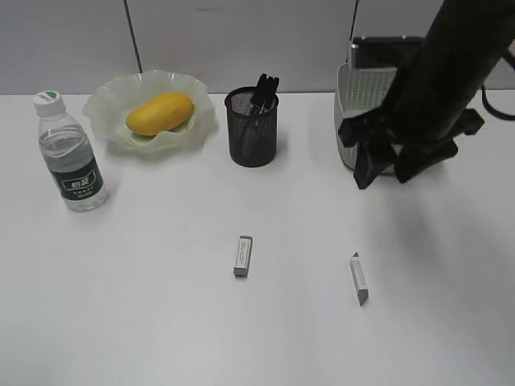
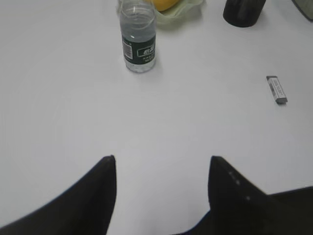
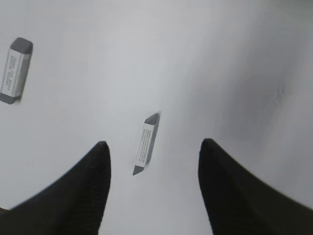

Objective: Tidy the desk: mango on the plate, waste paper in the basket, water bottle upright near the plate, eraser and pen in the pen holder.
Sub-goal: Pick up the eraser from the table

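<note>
Nothing here reads cleanly. The bottle (image 1: 71,156) wears a dark green label (image 1: 79,185) with a white block of characters, too small to make out; in the left wrist view the same label (image 2: 142,51) shows white marks and a barcode-like strip, still illegible. The two erasers (image 1: 242,256) (image 1: 359,280) carry paper sleeves with fine print, and even close up on the pointed eraser (image 3: 145,142) the lines blur.

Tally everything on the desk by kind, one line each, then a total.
Water bottle: 1
Mango: 1
Plate: 1
Pen holder: 1
Pens in the holder: number cannot be told
Erasers, rectangular and wedge-ended: 2
Basket: 1
Total: 7, pens aside
</note>
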`<control>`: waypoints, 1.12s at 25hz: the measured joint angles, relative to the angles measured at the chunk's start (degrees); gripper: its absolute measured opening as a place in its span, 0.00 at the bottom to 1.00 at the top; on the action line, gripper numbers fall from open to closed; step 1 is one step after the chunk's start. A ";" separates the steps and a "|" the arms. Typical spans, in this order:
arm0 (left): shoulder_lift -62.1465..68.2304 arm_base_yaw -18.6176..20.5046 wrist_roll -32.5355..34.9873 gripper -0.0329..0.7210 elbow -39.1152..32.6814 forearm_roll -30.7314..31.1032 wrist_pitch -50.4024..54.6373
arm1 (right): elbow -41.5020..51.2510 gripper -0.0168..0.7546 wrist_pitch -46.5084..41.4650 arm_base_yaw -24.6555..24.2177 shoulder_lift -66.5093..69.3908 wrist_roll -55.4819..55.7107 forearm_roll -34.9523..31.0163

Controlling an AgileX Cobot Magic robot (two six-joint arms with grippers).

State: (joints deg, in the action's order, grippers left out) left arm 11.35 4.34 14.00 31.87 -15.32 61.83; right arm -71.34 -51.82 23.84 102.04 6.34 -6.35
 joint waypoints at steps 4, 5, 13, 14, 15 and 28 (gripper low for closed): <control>-2.82 0.00 0.00 0.65 -1.33 -0.11 0.18 | 4.26 0.61 5.10 0.49 0.57 1.15 -0.17; -3.34 0.00 0.00 0.65 -1.40 -0.11 0.18 | 4.60 0.61 5.78 0.91 0.87 1.32 -0.17; -10.93 0.00 0.00 0.59 -1.45 0.00 0.18 | 4.79 0.61 6.72 3.91 7.11 3.89 0.38; -11.55 0.00 0.00 0.58 -1.45 0.00 0.22 | 4.86 0.61 6.72 3.96 7.17 4.12 0.62; -11.69 0.00 0.00 0.58 -1.45 0.14 0.21 | 4.86 0.61 6.85 4.03 7.22 4.30 0.67; -11.69 0.00 -6.94 0.57 -1.45 5.29 -0.20 | 5.33 0.61 8.18 4.73 9.84 7.16 2.59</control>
State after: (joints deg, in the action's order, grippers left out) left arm -0.34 4.34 7.06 30.42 -10.03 61.63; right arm -66.01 -43.64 28.57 111.88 13.51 -3.76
